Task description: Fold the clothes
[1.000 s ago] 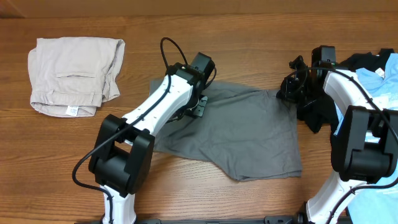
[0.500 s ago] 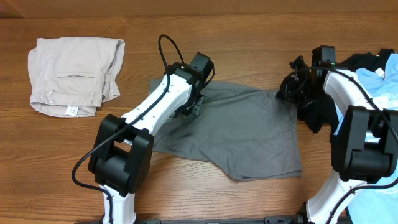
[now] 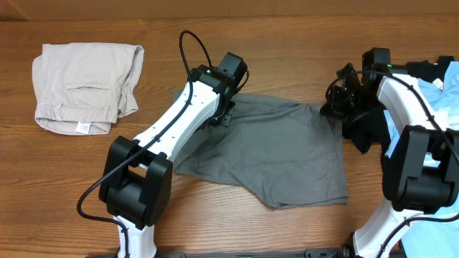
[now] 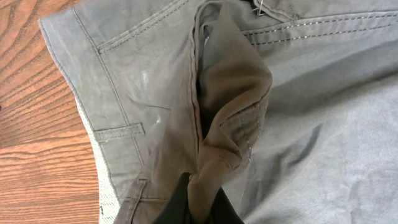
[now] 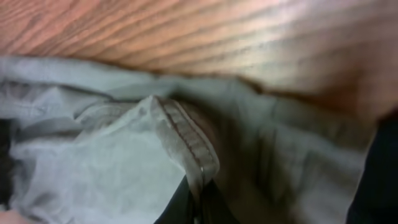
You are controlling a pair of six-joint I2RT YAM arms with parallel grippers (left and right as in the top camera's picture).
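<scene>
Left wrist view: the left end effector (image 4: 200, 204) is pinched tight on a raised ridge of the grey shorts (image 4: 143, 81), its dark fingertips (image 4: 180, 208) meeting on the cloth at the bottom of the frame. The gathered fold stands up from the garment near the waistband, with a belt loop (image 4: 118, 132) lying flat just beside it and rows of pale stitching running across the fabric above. Bare wood of the table (image 4: 34, 130) shows along the left side.

On the right wrist camera, the right end effector (image 5: 198, 200) is likewise clamped on the grey shorts, gripping a stitched hem that curls up between its fingers. The picture is soft, and rumpled grey cloth fills the lower half, with wood grain above.

From overhead, the grey shorts lie spread in the middle of the table between the two arms. The left arm (image 3: 179, 129) reaches over to their upper-left corner and the right arm (image 3: 405, 107) meets their upper-right corner. Beige shorts (image 3: 86, 86) sit folded at the far left, well apart from the grey pair. A light blue T-shirt (image 3: 446, 100) and a black garment (image 3: 422, 69) are bunched at the table's right edge, partly hidden by the right arm.
</scene>
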